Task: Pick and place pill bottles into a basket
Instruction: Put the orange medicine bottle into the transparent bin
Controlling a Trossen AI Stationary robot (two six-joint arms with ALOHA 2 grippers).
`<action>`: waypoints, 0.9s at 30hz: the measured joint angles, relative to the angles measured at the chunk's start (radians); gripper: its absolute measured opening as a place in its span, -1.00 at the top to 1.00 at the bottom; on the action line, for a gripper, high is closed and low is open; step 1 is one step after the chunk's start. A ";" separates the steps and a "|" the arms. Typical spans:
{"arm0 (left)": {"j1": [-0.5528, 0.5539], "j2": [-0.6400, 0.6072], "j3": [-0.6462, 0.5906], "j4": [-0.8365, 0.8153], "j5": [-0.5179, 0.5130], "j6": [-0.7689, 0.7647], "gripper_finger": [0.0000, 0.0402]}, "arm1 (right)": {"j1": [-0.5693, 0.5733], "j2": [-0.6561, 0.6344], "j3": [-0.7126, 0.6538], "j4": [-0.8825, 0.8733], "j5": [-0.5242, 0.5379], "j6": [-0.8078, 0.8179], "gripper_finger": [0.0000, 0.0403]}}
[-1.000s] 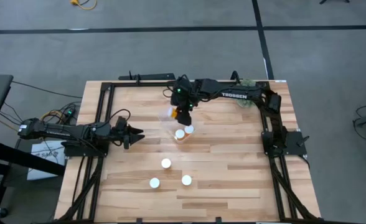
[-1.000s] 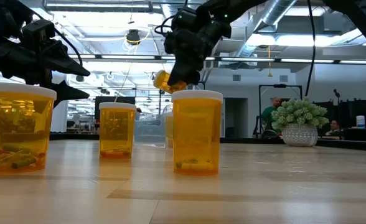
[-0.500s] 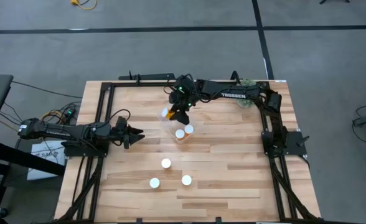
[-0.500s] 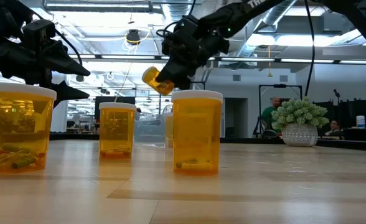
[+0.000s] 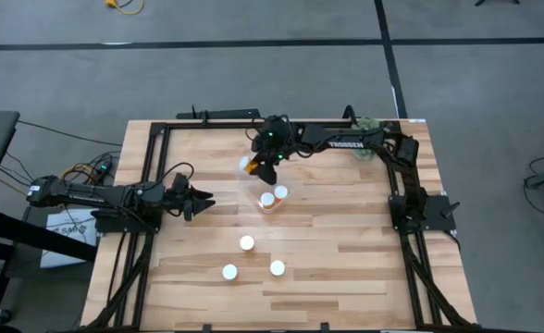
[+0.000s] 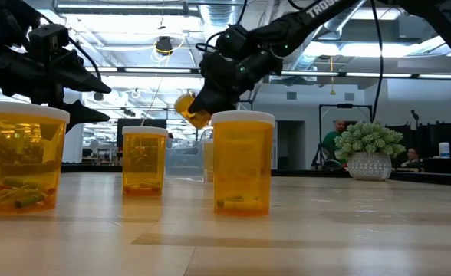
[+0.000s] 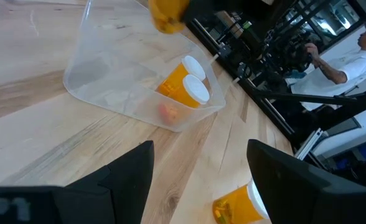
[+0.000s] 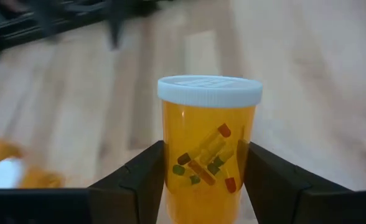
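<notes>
My right gripper is shut on a pill bottle with an orange body and a white cap. It holds the bottle in the air over the far left part of the clear basket. The bottle also shows in the low view. Two bottles stand upright in the basket. Three more bottles stand on their bases on the near half of the table. My left gripper waits open and empty to the left of the basket. My right gripper pinches the bottle's orange body, below the cap, between its two fingers, one on each side. The bottle is lifted clear and tilted, its cap toward the table's left.
A green plant ball in a white pot stands at the table's far right corner. Black frame rails run along the table's edges. People show in the room beyond the table. Bare wood lies between the basket and the three standing bottles.
My right gripper has gone a little toward the table's far edge and turned, still shut on the bottle. The bottle has swung toward the table's left and tipped further, its cap now to the left.
</notes>
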 joint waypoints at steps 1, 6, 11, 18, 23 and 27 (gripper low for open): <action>0.000 0.000 0.000 0.000 0.000 0.000 -0.23 | 0.002 0.000 0.000 0.004 0.036 0.012 0.08; 0.000 0.000 0.000 0.000 0.000 0.000 -0.23 | 0.025 0.000 0.000 0.003 0.137 0.076 0.07; 0.000 0.000 0.000 0.000 0.000 0.000 -0.23 | 0.064 0.000 0.000 0.002 0.239 0.149 0.04; 0.000 0.000 0.000 0.000 0.000 0.011 -0.23 | 0.118 0.015 0.000 0.011 0.386 0.225 0.07; 0.000 0.000 0.000 0.000 0.000 0.014 -0.23 | 0.137 0.063 0.000 0.008 0.388 0.318 0.05; 0.000 0.000 0.000 0.000 0.013 0.014 -0.23 | 0.158 0.091 0.000 0.010 0.400 0.327 0.02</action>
